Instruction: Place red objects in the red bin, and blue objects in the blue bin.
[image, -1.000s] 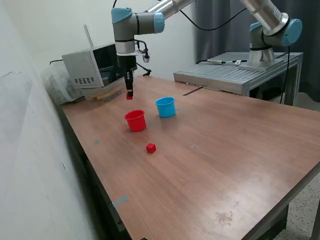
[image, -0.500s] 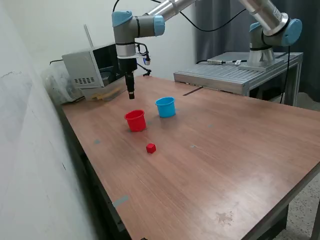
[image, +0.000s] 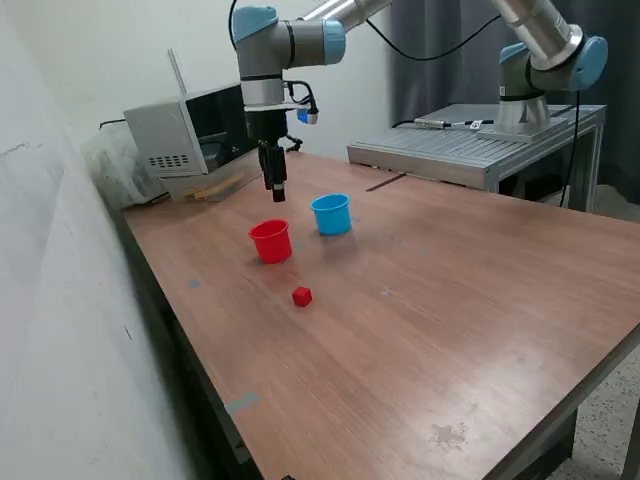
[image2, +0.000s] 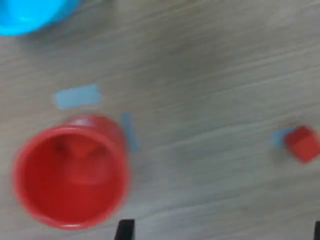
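The red cup (image: 270, 241) stands on the wooden table (image: 420, 330), and the light-blue cup (image: 331, 214) stands just to its right in the exterior view. One small red cube (image: 302, 296) lies on the table in front of the red cup. My gripper (image: 276, 191) hangs above the table just behind the red cup, with nothing between its fingertips. In the wrist view the red cup (image2: 70, 172) is seen from above with a blurred red shape inside. The red cube (image2: 303, 143) and the blue cup's rim (image2: 30, 15) also show there. My fingertips (image2: 125, 231) stand far apart. No dark blue cubes are in view.
A grey box-like device (image: 185, 135) stands at the back on the exterior view's left. A metal platform (image: 470, 148) holding a second arm's base (image: 530, 95) is at the back right. Bits of blue tape (image: 240, 402) are stuck to the table. A wall borders the exterior view's left.
One second ago a red cube sat between my fingertips; it no longer shows there. My gripper has moved toward the exterior view's right, staying above the red cup.
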